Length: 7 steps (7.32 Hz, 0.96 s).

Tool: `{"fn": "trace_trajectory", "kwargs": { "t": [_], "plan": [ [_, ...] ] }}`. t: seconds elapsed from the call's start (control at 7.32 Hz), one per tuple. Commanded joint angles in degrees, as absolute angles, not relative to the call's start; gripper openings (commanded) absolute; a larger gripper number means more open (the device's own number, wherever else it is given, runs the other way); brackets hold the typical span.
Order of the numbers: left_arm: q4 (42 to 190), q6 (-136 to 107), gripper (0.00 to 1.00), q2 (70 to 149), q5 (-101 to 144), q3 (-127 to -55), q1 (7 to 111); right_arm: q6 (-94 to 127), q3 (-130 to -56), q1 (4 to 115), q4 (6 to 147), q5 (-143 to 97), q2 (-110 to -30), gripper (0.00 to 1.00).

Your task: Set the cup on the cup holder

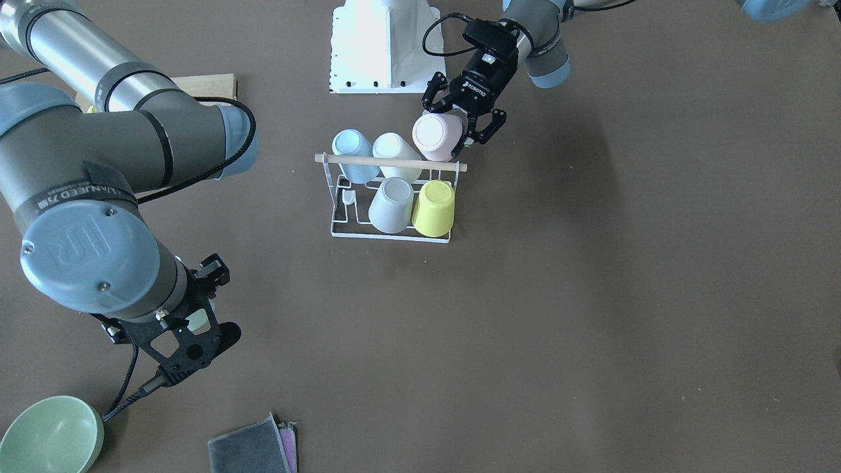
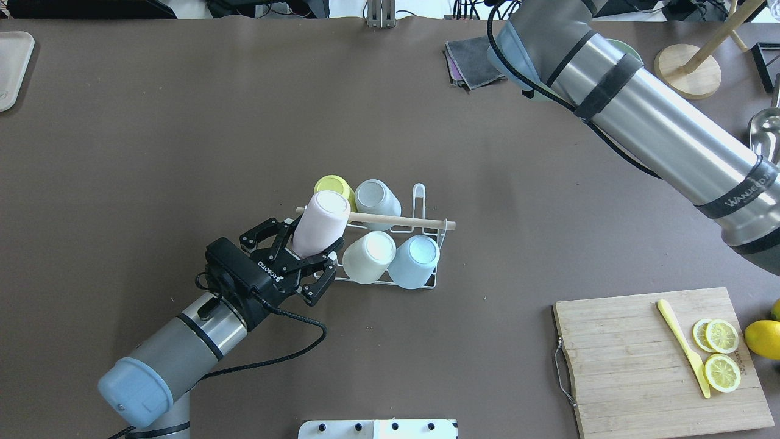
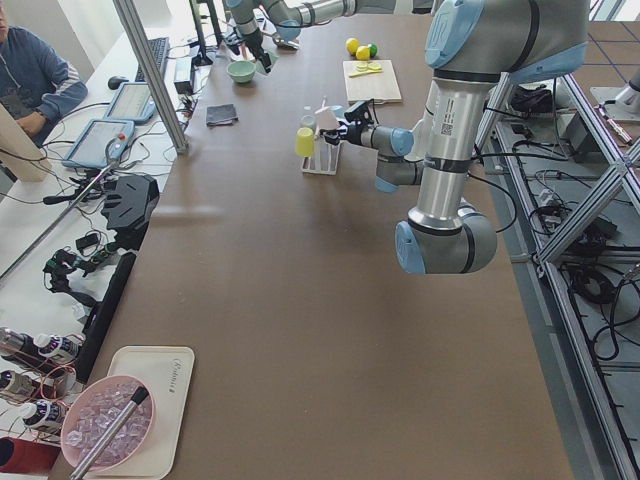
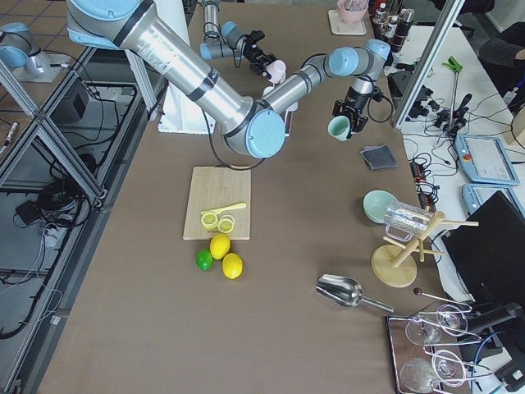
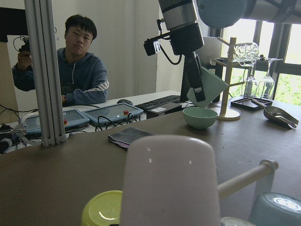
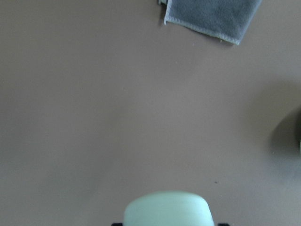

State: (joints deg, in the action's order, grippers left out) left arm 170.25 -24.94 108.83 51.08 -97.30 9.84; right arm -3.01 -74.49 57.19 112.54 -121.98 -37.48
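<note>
Two fixed cameras are looking steeply down from opposite sides of the table [image 2: 183,122], both sharing the cup holder [image 2: 402,220] (end cameras are watching lengthwise; wrist cameras are riding close).

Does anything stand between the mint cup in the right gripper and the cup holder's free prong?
Nothing visible does. Only bare table lies between the mint cup in the right gripper and the free prong beside the grey cup on the cup holder.

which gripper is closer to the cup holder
Left. The left gripper holds a pink cup at the end of the cup holder; the right gripper is far off, near the green bowl.
</note>
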Motion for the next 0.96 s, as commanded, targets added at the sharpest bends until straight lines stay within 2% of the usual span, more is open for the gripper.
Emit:
{"fn": "trace_trajectory", "kwargs": {
  "t": [0.0, 0.14, 0.27, 0.82],
  "plan": [
    [170.2, -25.0, 0.26, 108.9, 51.2, -96.9, 9.8, 5.1, -80.4, 55.6, 98.0, -121.8, -43.4, 0.00],
    [170.2, -25.1, 0.28, 108.9, 51.2, -96.9, 9.6, 10.0, -80.2, 54.1, 89.6, -121.3, -45.0, 0.00],
    [170.3, -25.1, 0.99, 108.6, 51.3, -96.2, 9.6, 17.1, -79.7, 52.7, 79.2, -120.1, -46.0, 0.00],
    [170.6, -28.8, 0.99, 108.5, 51.3, -95.9, 9.6, 29.7, -80.3, 48.1, 50.6, -115.2, -49.1, 0.00]
  ]
}}
